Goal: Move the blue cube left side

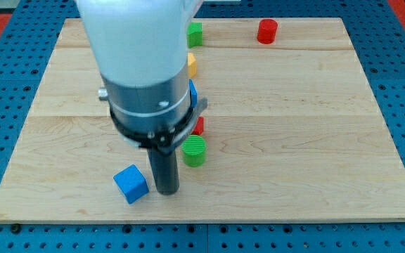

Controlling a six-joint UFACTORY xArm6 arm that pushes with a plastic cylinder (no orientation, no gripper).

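The blue cube [131, 184] lies near the view's bottom, left of centre, on the wooden board [294, 140]. My tip [166, 192] rests on the board just to the right of the blue cube, very close to it or touching it. The arm's white and grey body hides the board above the tip.
A green cylinder [194, 150] stands right of the rod. A red block [198, 126], a blue block [193, 92] and a yellow block [191, 65] peek out from behind the arm. A green block [195, 34] and a red cylinder [266, 31] stand near the view's top.
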